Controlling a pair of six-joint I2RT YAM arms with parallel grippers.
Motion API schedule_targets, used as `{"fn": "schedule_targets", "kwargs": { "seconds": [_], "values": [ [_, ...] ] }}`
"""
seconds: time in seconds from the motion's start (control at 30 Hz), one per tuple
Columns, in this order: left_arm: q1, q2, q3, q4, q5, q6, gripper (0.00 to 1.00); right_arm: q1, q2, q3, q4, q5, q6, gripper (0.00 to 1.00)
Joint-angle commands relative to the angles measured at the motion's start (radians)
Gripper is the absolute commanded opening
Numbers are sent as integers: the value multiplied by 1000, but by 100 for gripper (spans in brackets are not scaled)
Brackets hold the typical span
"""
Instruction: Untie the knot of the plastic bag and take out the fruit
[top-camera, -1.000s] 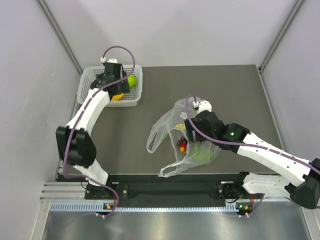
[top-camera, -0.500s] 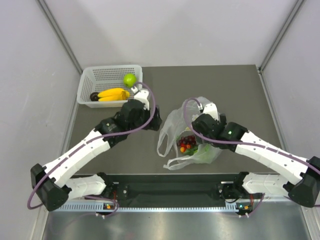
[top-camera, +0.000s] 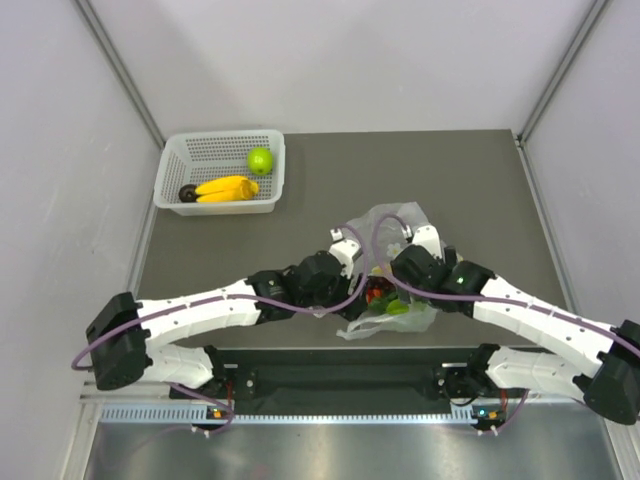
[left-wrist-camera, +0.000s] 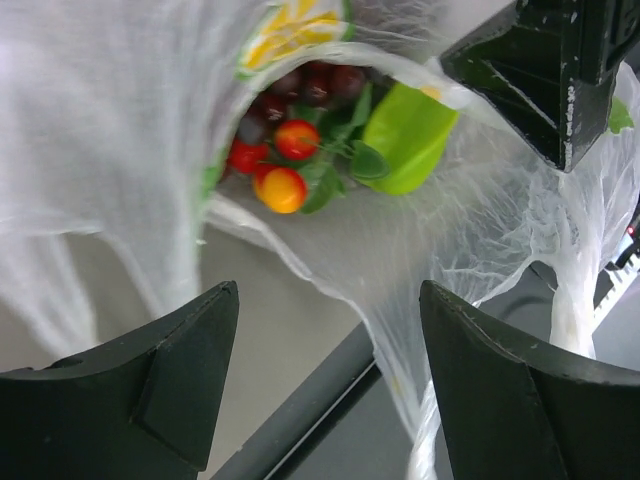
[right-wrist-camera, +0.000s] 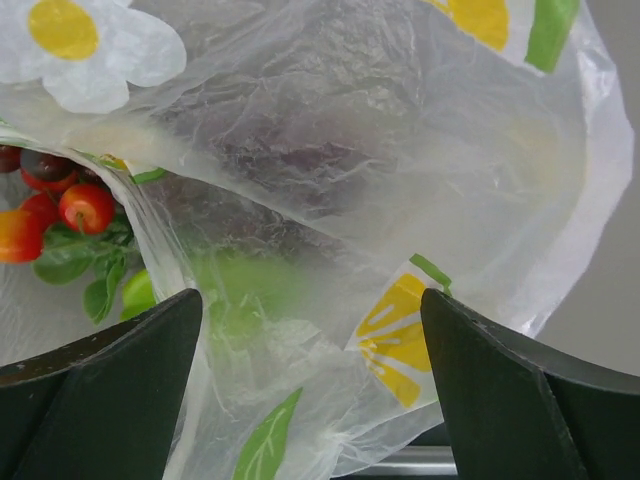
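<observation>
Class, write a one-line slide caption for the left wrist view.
Open left gripper facing the plastic bag, small red-orange fruits inside.

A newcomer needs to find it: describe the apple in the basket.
On the dark table, look to the far left corner for the white perforated basket. The apple sits inside near its far right corner. It is the only round green thing there; the bananas beside it are long and yellow, the small fruit dark.
</observation>
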Motion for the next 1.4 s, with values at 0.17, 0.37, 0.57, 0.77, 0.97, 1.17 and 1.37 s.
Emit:
{"fn": "schedule_targets", "kwargs": {
  "seconds": [0.17,0.37,0.57,0.77,0.97,1.17,1.37],
  "values": [
    [-101,144,-27,192,-79,-60,78,-4,-110,-106,134,-104,30,88],
    [-119,184,-44,210,-126,-106,77,7,-108,-164,208,-228,84,84],
    [-155,215,-59,227,-170,-140,77,16,-107,-221,225,-233,148,82],
    [-202,250,-76,278,-190,-165,76,18,-110,-239,226,-208,203,80],
    [-287,290,-73,316,-259,-204,75,19,-127,-207,191,-125,240,85],
    [-294,157,-100,209,-470,-252,82,18,-131,-149,139,-52,260,90],
    [-204,117,-79,160,-410,-120,85,16,-98,-131,151,-70,225,89]
  ]
}}
